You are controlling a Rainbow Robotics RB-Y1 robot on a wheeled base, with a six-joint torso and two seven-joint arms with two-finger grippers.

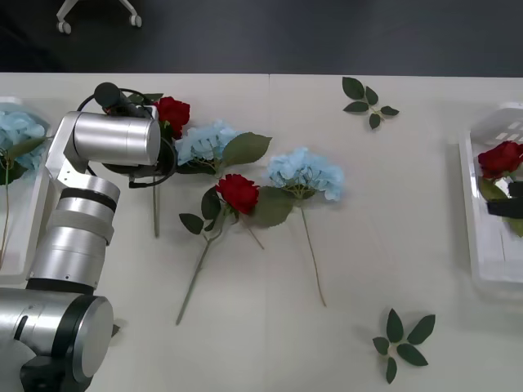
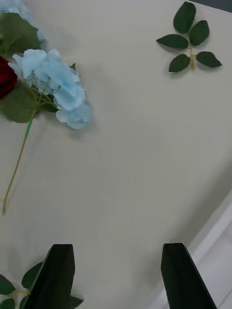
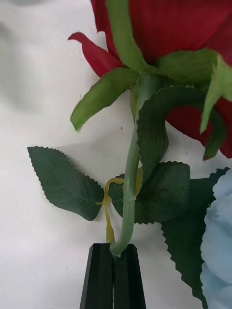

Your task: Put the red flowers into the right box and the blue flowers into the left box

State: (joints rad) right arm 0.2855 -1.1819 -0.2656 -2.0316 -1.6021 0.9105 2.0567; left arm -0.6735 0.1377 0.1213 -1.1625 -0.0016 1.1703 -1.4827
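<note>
Front view: the silver left arm reaches across the white table [image 1: 368, 212] to a deep-red fabric rose [image 1: 172, 112] lying at the far left beside a pale-blue fluffy flower cluster [image 1: 206, 141]. From the left wrist, the black left gripper [image 3: 114, 263] is pinched tight on that rose's green stem [image 3: 129, 193], the bloom just beyond it. A second red rose [image 1: 238, 192] and another blue cluster [image 1: 306, 173] lie at mid-table. One blue cluster [image 1: 18, 131] sits in the white box at the left edge [image 1: 33, 212], and one red rose [image 1: 500, 157] in the white box on the right [image 1: 474, 212]. Near that box the right gripper [image 2: 116, 268] hangs over bare table with its fingers spread wide. Loose green leaf sprigs [image 1: 368, 100] lie apart.
</note>
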